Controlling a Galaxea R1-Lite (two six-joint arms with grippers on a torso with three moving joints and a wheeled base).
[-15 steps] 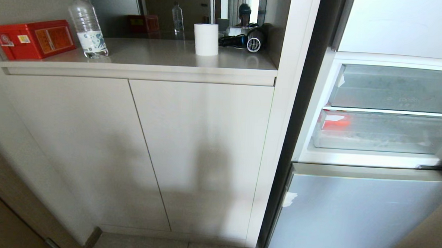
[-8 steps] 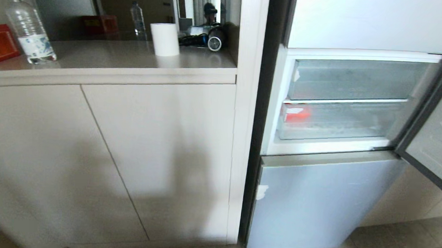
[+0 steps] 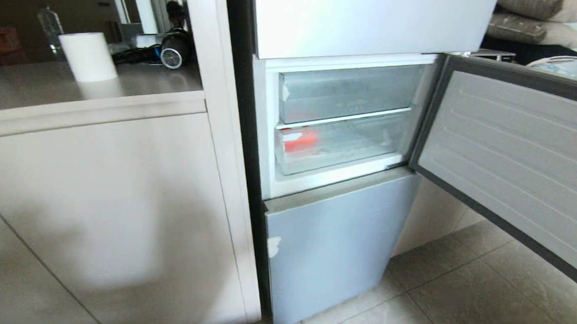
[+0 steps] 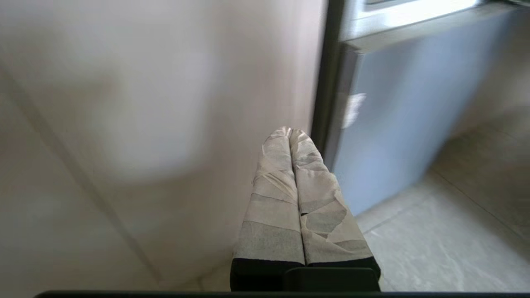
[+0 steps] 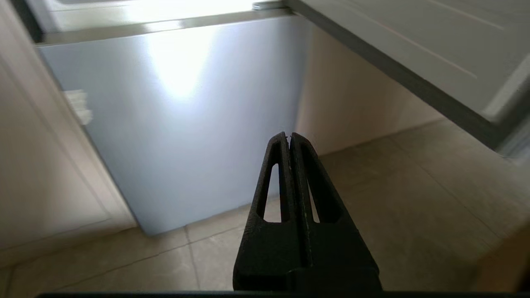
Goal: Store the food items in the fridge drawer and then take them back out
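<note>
Hanging low with fingers pressed together and empty, the left pincer and right pincer face the fridge's closed lower door, above which the drawer holds something red.

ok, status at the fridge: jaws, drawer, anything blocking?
Left gripper and right gripper shut, empty, low. Fridge drawer closed, red item inside. Fridge door open; nothing blocking.
</note>
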